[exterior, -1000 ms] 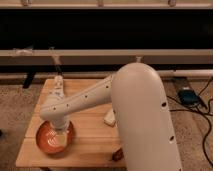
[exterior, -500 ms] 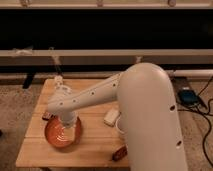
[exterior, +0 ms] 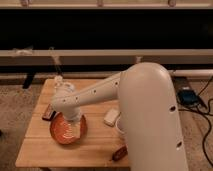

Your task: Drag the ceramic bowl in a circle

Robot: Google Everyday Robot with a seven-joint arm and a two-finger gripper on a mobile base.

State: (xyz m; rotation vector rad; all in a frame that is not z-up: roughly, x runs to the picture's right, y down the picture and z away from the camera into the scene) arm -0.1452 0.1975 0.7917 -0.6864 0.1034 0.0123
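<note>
The ceramic bowl is a wide, shallow orange-red dish with pale rings inside. It sits on the left half of the wooden table. My gripper reaches down into the bowl at its upper right part, at the end of my white arm. The wrist hides the fingers. A small white cup shows partly behind my arm's big white body, to the right of the bowl.
A white flat object lies right of the bowl. A dark object lies at the table's left edge. A reddish-brown item lies near the front edge. Cables and a blue device are on the carpet at right.
The bowl and my gripper have moved from the table's front left toward the right and slightly back. My arm's body has shifted right.
</note>
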